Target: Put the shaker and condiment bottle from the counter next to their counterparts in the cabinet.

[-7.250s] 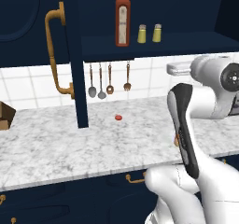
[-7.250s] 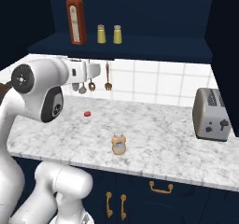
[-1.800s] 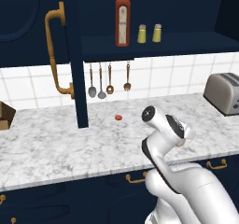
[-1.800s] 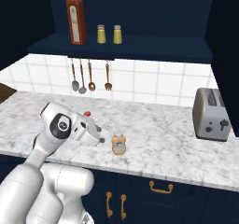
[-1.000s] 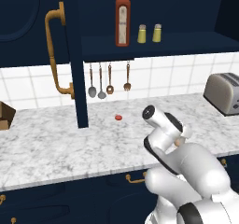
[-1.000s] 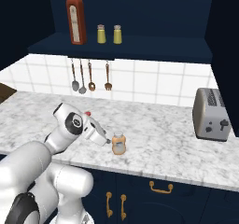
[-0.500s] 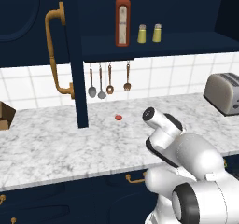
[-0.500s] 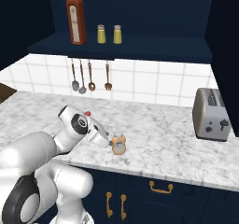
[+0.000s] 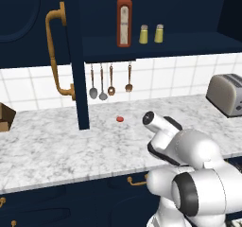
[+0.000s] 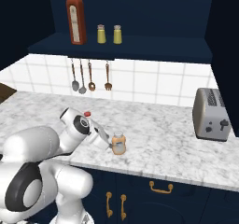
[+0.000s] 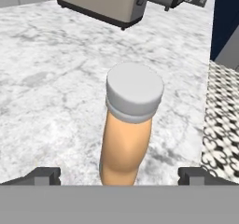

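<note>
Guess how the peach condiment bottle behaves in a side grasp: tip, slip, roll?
The condiment bottle stands upright on the counter and looks taller than wide, so a nudge near its cap could tip it. Its rounded, smooth-looking body may slip or twist. Probably rigid and light. The open gripper straddles it low, which should help.

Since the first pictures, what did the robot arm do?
The arm swung down from high up to the counter, bringing its open tool up to the peach condiment bottle, not gripping it. The bottle, both shakers by the red bottle and the toaster stayed put.
</note>
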Controlling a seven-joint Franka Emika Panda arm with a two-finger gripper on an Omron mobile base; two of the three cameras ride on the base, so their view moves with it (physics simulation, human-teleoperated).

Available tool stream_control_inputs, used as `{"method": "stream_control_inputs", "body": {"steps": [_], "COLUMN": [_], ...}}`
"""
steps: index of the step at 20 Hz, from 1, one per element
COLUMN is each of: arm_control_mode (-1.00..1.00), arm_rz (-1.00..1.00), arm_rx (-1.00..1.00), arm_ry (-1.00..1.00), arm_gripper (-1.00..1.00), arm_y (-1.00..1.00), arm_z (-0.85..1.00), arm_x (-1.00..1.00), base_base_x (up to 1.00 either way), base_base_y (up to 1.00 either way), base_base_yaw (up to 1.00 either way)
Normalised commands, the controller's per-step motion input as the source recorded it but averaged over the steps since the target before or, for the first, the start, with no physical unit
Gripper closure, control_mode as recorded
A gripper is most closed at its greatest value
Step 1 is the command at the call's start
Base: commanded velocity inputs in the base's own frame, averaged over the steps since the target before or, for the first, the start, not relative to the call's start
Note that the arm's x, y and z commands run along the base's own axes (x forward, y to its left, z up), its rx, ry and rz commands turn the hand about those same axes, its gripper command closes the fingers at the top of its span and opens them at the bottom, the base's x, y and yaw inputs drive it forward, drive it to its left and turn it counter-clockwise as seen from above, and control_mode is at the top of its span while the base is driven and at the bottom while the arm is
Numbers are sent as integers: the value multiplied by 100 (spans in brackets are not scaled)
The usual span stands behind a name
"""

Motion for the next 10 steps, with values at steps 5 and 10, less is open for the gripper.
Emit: {"method": "stream_control_inputs", "body": {"steps": [5,10], "arm_control_mode": [-100,-100], "arm_rz": [0,0], "arm_rx": [0,2], "arm_ry": [0,0], "arm_gripper": [-100,-100], "arm_y": [-2,-23], "arm_z": [-12,-2], "arm_x": [0,0], "base_base_x": [0,0], "base_base_y": [0,0], "base_base_yaw": [0,0]}}
